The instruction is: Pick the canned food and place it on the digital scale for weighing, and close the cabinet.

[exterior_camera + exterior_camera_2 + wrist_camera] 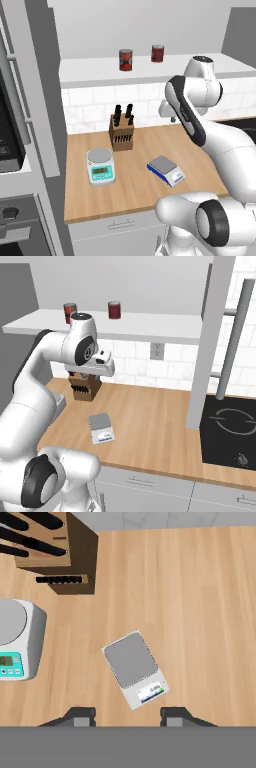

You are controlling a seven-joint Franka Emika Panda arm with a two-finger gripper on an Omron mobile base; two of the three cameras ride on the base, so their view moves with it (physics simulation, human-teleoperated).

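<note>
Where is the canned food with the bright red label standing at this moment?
The canned food stands upright on the open cabinet shelf above the counter, left of the darker maroon can in the left base view, apart from it.

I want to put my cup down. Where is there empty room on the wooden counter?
The counter is bare between the blue scale and the cooktop, and along its front edge. The left end is crowded: knife block, round-pan scale and blue scale sit close together.
</note>
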